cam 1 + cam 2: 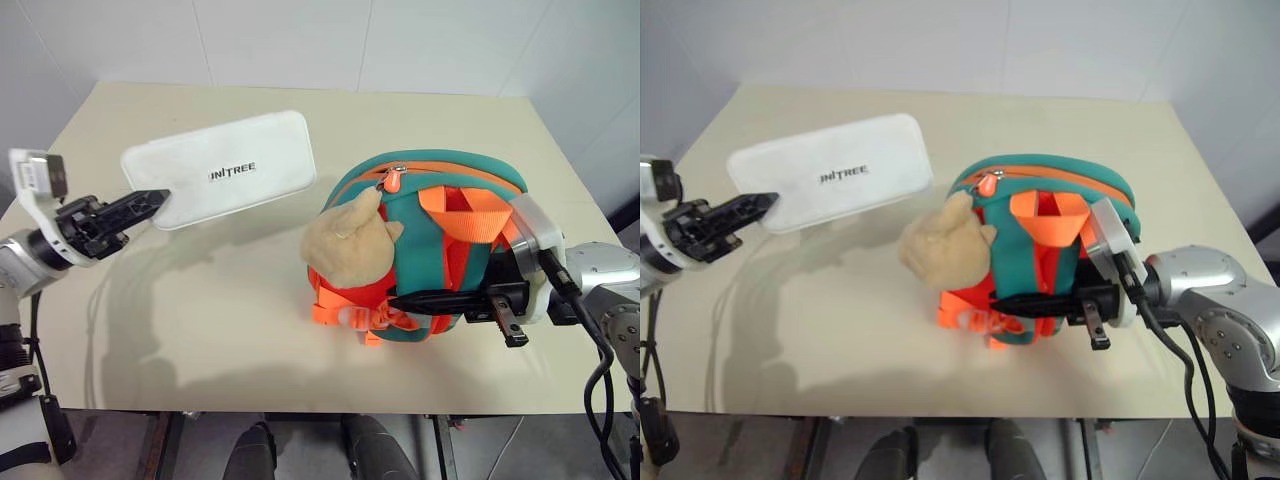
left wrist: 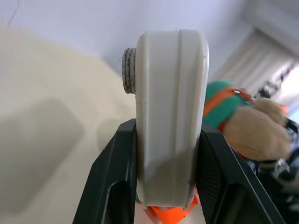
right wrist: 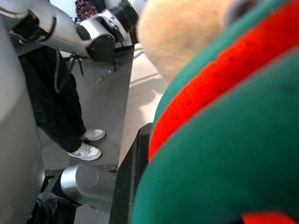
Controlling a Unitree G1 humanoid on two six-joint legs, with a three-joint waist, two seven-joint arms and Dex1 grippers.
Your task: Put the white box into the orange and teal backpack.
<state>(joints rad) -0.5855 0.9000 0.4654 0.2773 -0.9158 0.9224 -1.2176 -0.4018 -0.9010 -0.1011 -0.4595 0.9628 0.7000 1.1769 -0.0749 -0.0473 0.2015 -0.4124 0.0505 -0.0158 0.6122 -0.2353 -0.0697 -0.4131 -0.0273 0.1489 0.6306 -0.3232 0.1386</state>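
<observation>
The white box (image 1: 225, 166) is held clear of the table (image 1: 200, 320), clamped at one short end between the fingers of the left gripper (image 1: 150, 203). From that grip the box extends away toward the backpack, its broad face turned toward the robot. It is seen as a flat oblong case with rounded corners and small dark lettering at mid-face. In the left wrist view its edge is seen end-on, with a seam along it and a small round grey stud on one side.

The orange and teal backpack (image 1: 430, 250) is stood upright on the table, close to the box. Teal body, orange straps and zipper, a tan plush toy (image 1: 348, 245) on the side facing the left gripper. The right gripper (image 1: 420, 300) is closed on the orange straps low on the backpack.

A person's legs and pale shoes (image 3: 86, 144) are noted in the right wrist view.
</observation>
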